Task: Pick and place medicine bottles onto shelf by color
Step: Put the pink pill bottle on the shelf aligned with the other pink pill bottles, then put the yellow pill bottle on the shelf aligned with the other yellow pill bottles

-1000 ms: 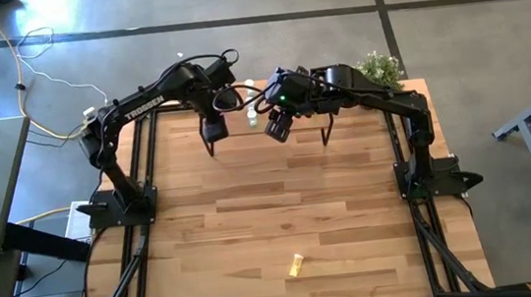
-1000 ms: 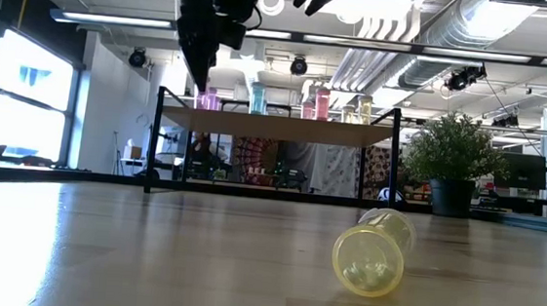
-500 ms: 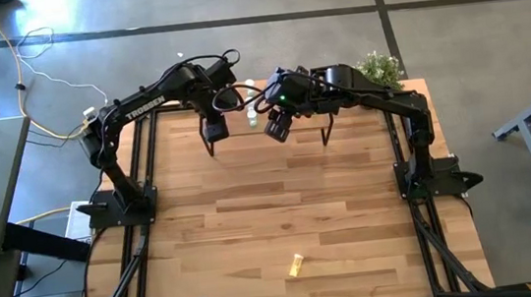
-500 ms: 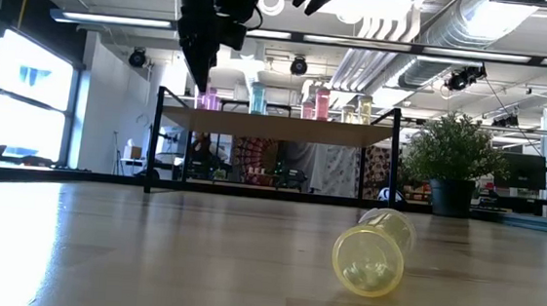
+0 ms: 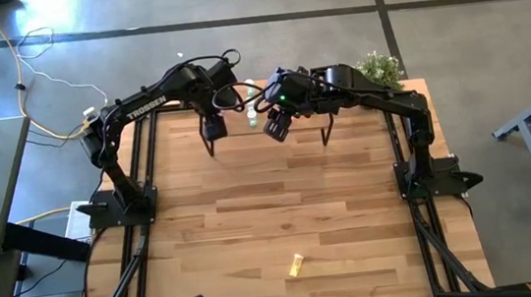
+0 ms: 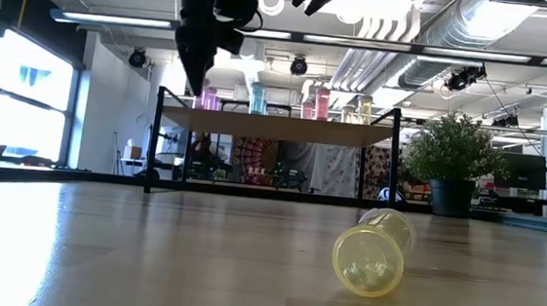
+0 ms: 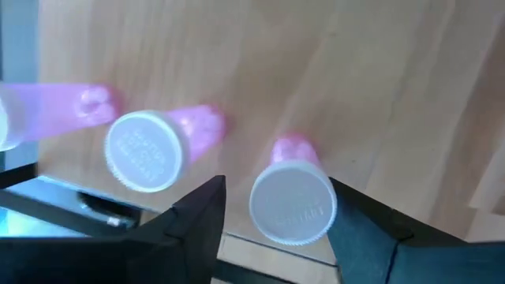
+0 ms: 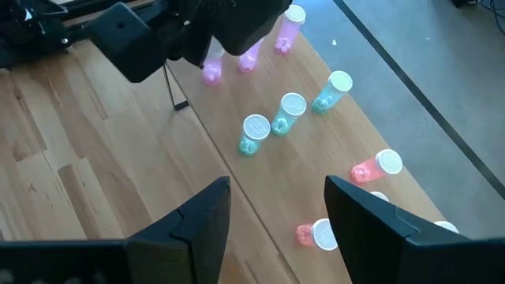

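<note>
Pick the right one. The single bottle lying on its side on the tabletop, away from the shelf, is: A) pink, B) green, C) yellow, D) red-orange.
C: the low view shows a clear yellow bottle lying on its side on the tabletop, well in front of the shelf; the high view shows the same yellow bottle alone near the table's front edge.

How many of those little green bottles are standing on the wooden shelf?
3. The small green white-capped bottles stand in a row along the light-wood shelf: one, a second, a third, between the pink and red-orange groups. More may be hidden.
</note>
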`<state>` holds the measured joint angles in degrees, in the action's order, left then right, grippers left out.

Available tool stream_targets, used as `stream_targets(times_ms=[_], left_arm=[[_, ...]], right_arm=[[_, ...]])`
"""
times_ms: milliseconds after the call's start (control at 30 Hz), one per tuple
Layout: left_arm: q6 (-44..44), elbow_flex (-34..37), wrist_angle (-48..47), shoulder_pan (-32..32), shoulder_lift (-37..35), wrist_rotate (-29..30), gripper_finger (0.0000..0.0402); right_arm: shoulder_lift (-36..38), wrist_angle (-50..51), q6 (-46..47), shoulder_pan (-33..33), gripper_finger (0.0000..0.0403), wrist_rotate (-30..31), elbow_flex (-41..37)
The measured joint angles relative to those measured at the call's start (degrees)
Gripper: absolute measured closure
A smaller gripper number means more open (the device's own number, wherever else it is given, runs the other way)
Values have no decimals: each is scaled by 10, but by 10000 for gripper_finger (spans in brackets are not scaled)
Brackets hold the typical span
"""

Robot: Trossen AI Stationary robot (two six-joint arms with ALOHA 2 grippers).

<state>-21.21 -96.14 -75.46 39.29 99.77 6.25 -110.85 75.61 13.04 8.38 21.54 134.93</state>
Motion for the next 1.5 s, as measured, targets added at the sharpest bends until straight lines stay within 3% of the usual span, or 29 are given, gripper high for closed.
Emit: stream_targets(times_ms=[467,1000,1133,1300,1500], left_arm=[[0,-4,-3,-15,-4,4,202],[69,-133,-71,-31,-11,-12,202],[92,-133,-73,-34,-41,-84,202],[121,-129,-42,-53,-88,-103,206],[181,-14,57,-91,-171,-107,206]], right_arm=[[0,0,0,0,205,0,0],[0,43,51,-21,205,-35,0],[0,63,66,-42,205,-35,0],[0,112,92,-74,205,-21,0],[0,143,126,-121,205,-1,-4]])
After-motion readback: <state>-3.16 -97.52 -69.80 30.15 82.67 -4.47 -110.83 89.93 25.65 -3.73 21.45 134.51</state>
